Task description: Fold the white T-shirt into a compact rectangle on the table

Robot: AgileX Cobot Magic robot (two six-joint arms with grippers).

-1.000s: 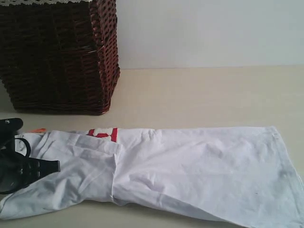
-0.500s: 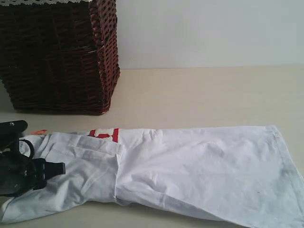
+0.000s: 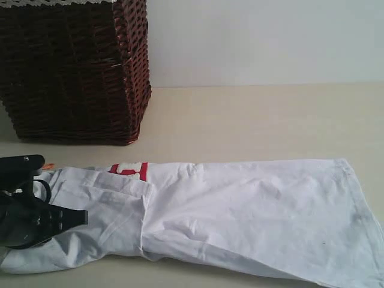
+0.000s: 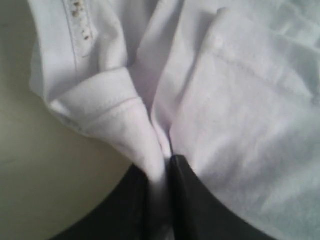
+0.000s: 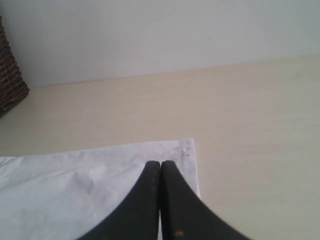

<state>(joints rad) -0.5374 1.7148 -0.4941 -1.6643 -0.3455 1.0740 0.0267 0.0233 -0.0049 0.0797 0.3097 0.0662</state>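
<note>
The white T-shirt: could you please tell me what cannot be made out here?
- The white T-shirt lettering: exterior view, mostly under a fold.
- Its lower-right corner: exterior view, cut by the frame edge.
- Right end effector: outside the exterior view; the right wrist view cannot show whether it touches cloth.
- Left end effector: exterior view, partly cut by the left edge.

The white T-shirt (image 3: 252, 210) is cloth, table (image 3: 252, 120) matt, basket (image 3: 72, 72) probably wicker.

Our left gripper (image 4: 162, 167) sits low, its dark fingers pinched tight on a fold of the white T-shirt (image 4: 240, 100); our right gripper (image 5: 160, 167) has both fingers pressed together.
</note>
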